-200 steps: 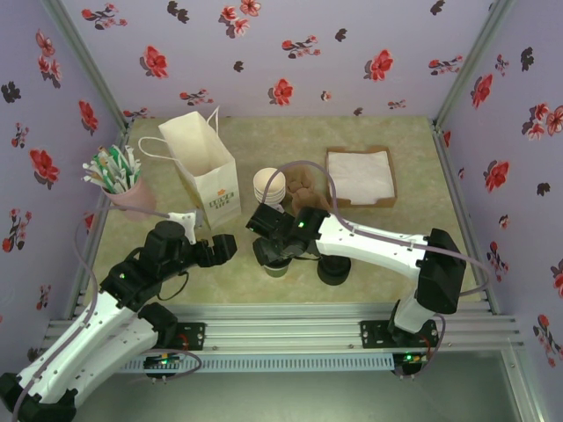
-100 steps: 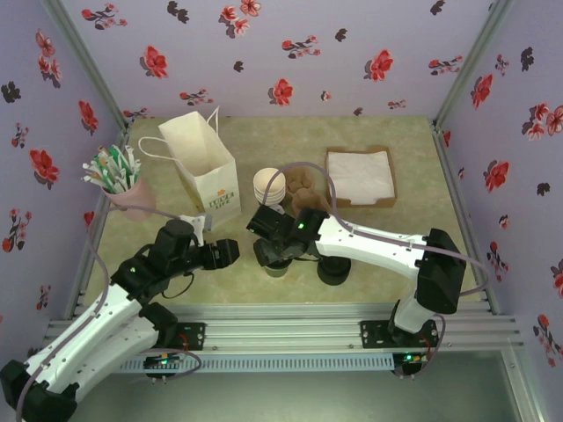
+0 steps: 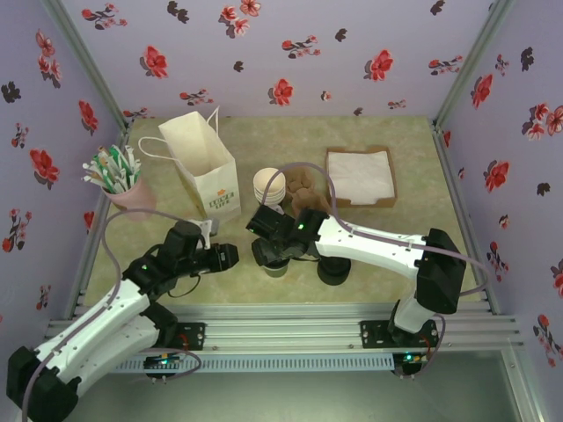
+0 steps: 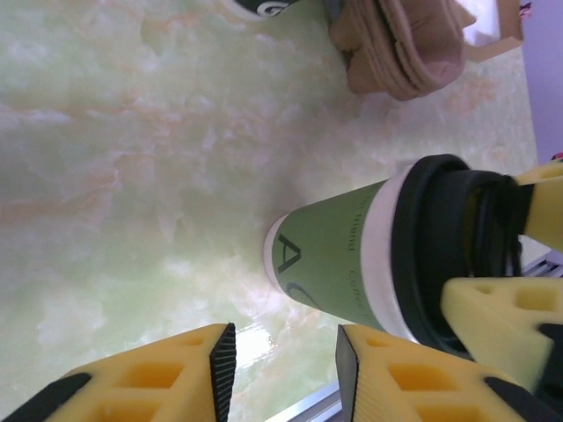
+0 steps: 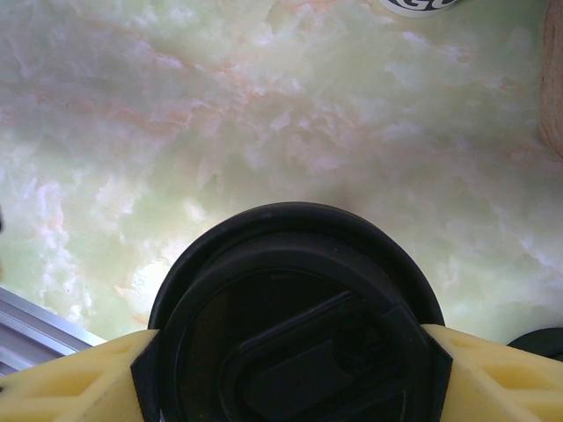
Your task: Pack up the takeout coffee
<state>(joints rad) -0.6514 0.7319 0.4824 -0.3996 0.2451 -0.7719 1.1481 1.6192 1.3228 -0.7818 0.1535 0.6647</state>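
**Position of the cup (image 3: pixel 278 265) relative to the two grippers.** The cup is stood upright on the table (image 3: pixel 290 141), near its front edge and between the arms, with its long axis vertical and its black lid (image 5: pixel 295 308) uppermost. The right gripper (image 3: pixel 271 252) is placed over the cup and is pinched on the lid: in the right wrist view a yellow finger (image 5: pixel 506 369) is seen pressed to each side of the lid's rim. The left gripper (image 3: pixel 226 257) is held just beside the cup, on its left and apart from it, and is pointed at it. Its jaws stand at a narrow gap with nothing between them. In the left wrist view the cup's green wall is seen directly ahead of the left fingers (image 4: pixel 145 382), slightly towards one of them, and base and lid are laid out along the same line as the gap. The jaws are therefore judged to be set along the cup's long axis, not across it, so a grasp of the wall from this pose would call for a roll of the wrist and a wider gap. The bag (image 3: pixel 204 176) is stood open-mouthed behind and to the left of the cup, well apart from it, on the left arm's side. The right arm is thus the one in contact, and the coming lift is judged to run up and back-left to the bag's mouth.
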